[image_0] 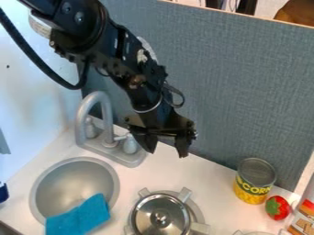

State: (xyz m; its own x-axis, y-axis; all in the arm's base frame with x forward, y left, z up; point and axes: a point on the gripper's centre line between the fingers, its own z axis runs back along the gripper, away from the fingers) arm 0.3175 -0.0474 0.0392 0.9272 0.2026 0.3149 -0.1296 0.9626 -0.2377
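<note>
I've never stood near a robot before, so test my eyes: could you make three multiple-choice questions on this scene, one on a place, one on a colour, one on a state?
1. Where is the blue cloth?
A) On the tap
B) Partly over the sink
C) On the pot

2. What colours is the fruit beside the can?
A) Red and green
B) All purple
C) Blue and white

3. How is the gripper?
A) Shut tight
B) Closed on the cloth
C) Open and empty

Key:
1. B: the cloth covers part of the bowl.
2. A: its red skin has a green patch.
3. C: its fingers stand apart with nothing between.
</note>
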